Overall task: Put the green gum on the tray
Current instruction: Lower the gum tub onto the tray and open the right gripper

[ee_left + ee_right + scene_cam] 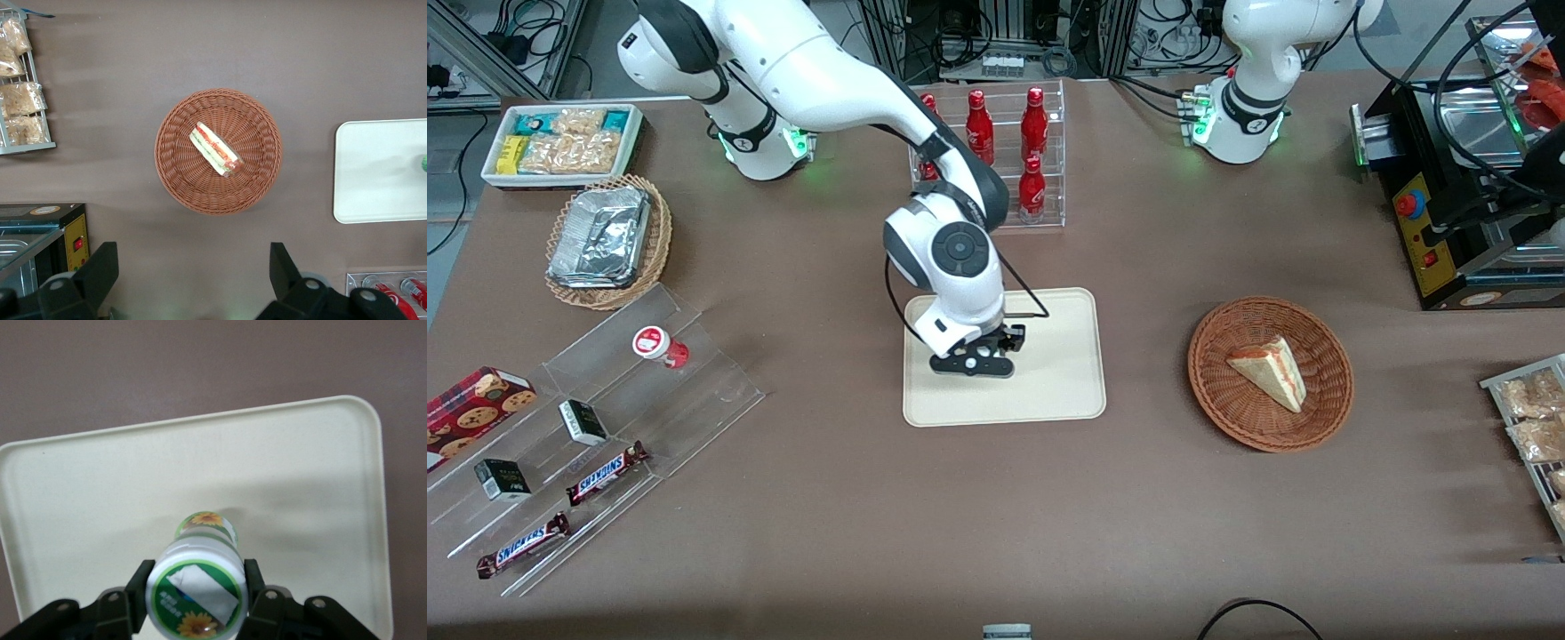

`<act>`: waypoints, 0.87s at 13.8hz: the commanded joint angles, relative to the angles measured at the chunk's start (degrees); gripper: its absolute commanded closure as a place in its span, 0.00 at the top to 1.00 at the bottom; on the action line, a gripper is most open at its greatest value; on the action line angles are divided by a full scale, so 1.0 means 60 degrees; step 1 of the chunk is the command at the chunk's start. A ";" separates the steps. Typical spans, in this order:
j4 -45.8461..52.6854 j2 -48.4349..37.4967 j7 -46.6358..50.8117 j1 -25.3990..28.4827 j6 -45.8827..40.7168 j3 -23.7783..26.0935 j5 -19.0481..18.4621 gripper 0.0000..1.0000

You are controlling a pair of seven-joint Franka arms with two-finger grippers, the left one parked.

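Note:
My right gripper [974,360] hangs low over the cream-beige tray [1067,373], toward the tray's working-arm end. In the right wrist view the gripper [197,588] is shut on the green gum [197,595]. The gum's white lid with its green-and-yellow sunflower label faces the camera, with a black finger [141,583] pressed against each side. The green body points down at the tray [80,493]; I cannot tell whether its base touches. In the front view the gum is hidden under the hand. A green sliver [423,163] shows over the tray [373,173] in the left wrist view.
The similar red gum bottle [660,345] stands on a clear stepped stand with candy bars, toward the working arm's end. A wicker basket [1214,391] with a sandwich lies beside the tray toward the parked arm. A rack of red cola bottles [1005,151] stands farther from the front camera.

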 commanded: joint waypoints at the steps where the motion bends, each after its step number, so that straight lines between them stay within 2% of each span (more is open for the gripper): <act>1: 0.0481 0.0504 0.0098 0.0175 0.0108 -0.0112 0.0208 0.00; 6: 0.0466 0.0754 0.0069 0.0205 0.0167 -0.0112 0.0222 0.00; 7: 0.0466 0.0769 -0.0004 0.0205 0.0181 -0.0112 0.0222 0.10; 8: 0.0452 0.0812 -0.0034 0.0190 0.0196 -0.0112 0.0222 0.34; 9: 0.0437 0.0827 -0.0034 0.0204 0.0312 -0.0112 0.0193 0.45; 10: 0.0423 0.0856 -0.0034 0.0205 0.0371 -0.0112 0.0193 0.68; 11: 0.0408 0.0857 -0.0020 0.0205 0.0372 -0.0127 0.0179 0.87; 12: 0.0393 0.0857 -0.0034 0.0205 0.0386 -0.0127 0.0164 1.00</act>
